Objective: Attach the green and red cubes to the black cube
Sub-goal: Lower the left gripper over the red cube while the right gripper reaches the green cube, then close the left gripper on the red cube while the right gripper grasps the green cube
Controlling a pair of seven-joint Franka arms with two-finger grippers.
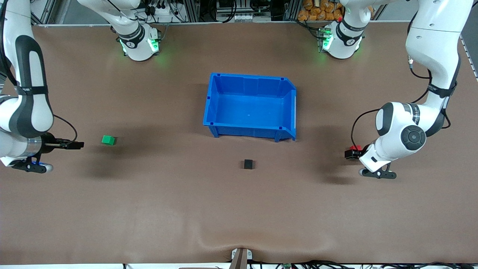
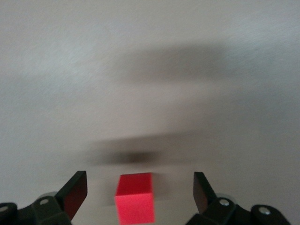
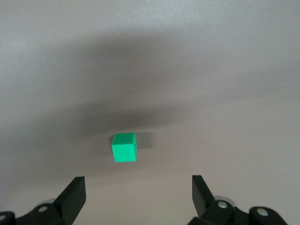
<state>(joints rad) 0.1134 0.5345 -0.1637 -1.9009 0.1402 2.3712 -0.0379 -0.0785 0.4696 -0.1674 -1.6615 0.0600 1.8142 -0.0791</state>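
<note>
Left pincer [image 2: 136, 199]: spread wide, above the red cube [image 2: 135, 198], not touching it.
Right pincer [image 3: 136, 197]: spread wide, near the green cube [image 3: 124, 147].
Black cube [image 1: 248, 164]: on the worktop [image 1: 149, 209], nearer the front camera than the blue bin [image 1: 213, 101].
Hidden: red cube partly covered in the front view.

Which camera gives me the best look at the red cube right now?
The left wrist view: the red cube shows between the open left gripper fingers. The front view shows only a sliver of it beside that gripper. The right wrist view misses it.
</note>
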